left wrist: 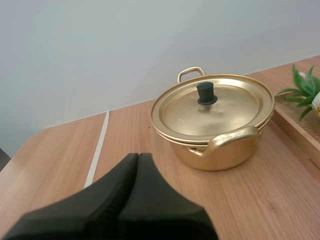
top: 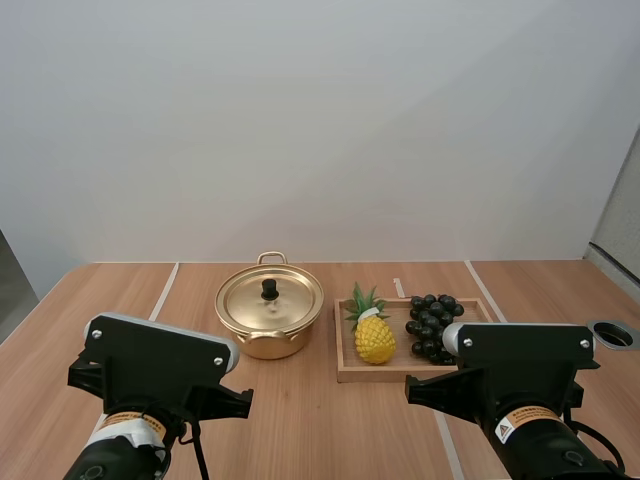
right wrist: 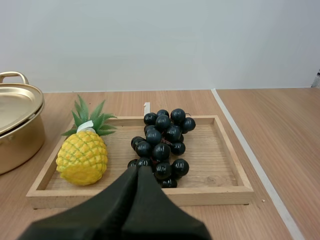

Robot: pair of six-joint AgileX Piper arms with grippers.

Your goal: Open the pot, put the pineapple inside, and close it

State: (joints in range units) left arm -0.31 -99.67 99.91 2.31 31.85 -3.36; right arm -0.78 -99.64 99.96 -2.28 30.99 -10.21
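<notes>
On the light wooden worktop [top: 300, 420] nothing is done yet. The round golden metal pot [top: 268, 340] keeps its lid [top: 288, 298] on, and the shallow wooden tray [top: 370, 373] just beside it holds the yellow pineapple [top: 374, 338]. The left fingers [left wrist: 125, 180] and right fingers [right wrist: 125, 187] lie pressed together, empty. Opening, loading and closing all remain.

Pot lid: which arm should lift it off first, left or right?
Probably left. The left tool, shut, points just left of the pot. The right tool, also shut, faces the wooden tray holding the pineapple, with the pot off to its side.
</notes>
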